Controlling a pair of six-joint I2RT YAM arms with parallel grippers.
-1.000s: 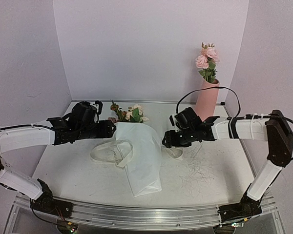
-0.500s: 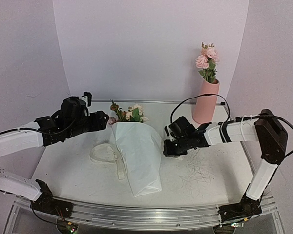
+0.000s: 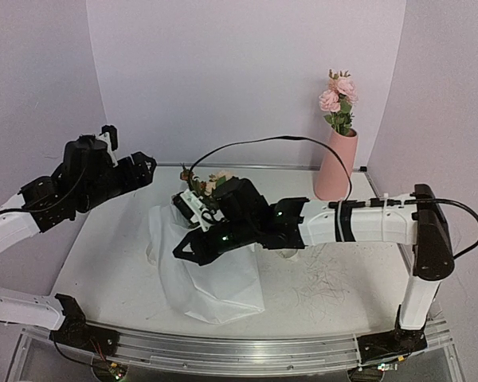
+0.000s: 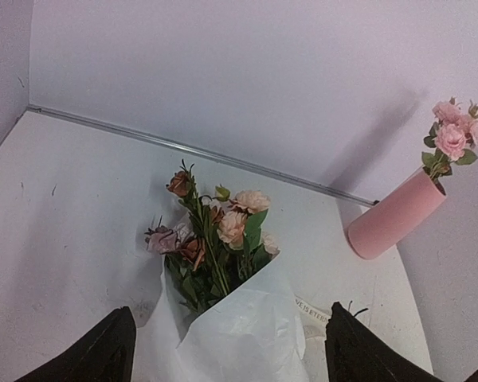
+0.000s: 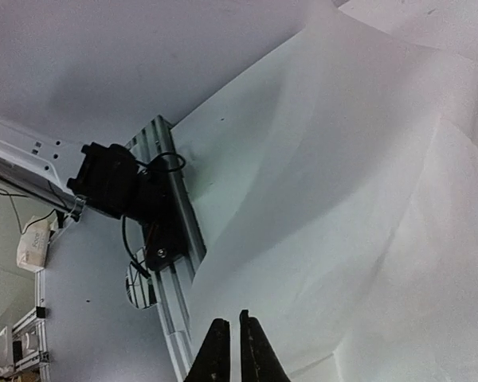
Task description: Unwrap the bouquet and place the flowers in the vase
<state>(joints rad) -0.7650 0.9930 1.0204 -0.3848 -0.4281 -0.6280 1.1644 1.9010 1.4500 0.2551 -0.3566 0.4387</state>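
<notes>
Our left gripper (image 4: 229,312) hangs wide open above the bouquet (image 4: 223,255), which lies on the table (image 3: 103,263) in its white paper (image 3: 223,282), well apart from the vase (image 3: 336,165). Our right gripper (image 5: 239,322) is nearly closed over the paper; we cannot tell whether it pinches any. On the ribbon (image 4: 312,307) we read only "IS ETER".

Bright even light, soft shadows, sharp.

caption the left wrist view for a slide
Open left claw above the wrapped bouquet, pink vase at right.
</notes>
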